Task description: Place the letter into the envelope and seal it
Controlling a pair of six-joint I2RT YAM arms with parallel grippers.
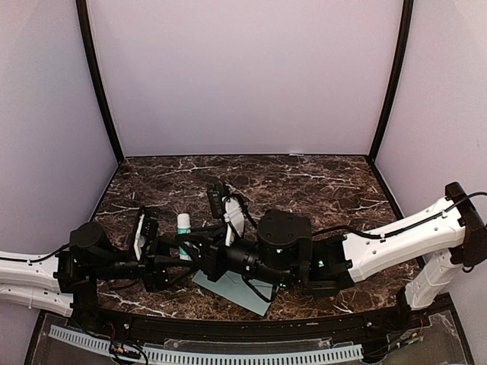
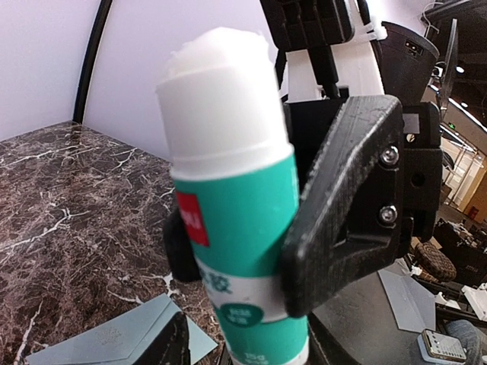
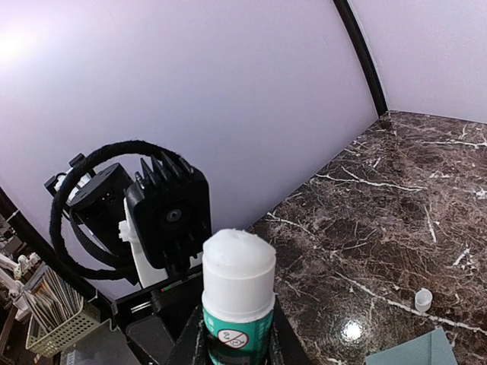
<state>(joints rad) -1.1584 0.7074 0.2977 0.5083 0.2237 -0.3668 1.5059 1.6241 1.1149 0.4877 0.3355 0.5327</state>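
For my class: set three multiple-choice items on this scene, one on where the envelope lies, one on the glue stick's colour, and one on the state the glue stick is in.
1. Where is the envelope?
A) leaning on the back wall
B) flat on the marble table, under the arms
C) held up by a gripper

2. What colour is the label on the glue stick?
A) yellow
B) purple
C) teal green

3. What state is the glue stick in?
A) uncapped, held upright in the right gripper
B) capped, lying on the table
C) capped, standing alone

Answers:
1 B: the top view shows it lying flat near the table's front edge.
2 C: the left wrist view shows a teal band below the white top.
3 A: bare white glue shows at the top, and black fingers clamp its sides.
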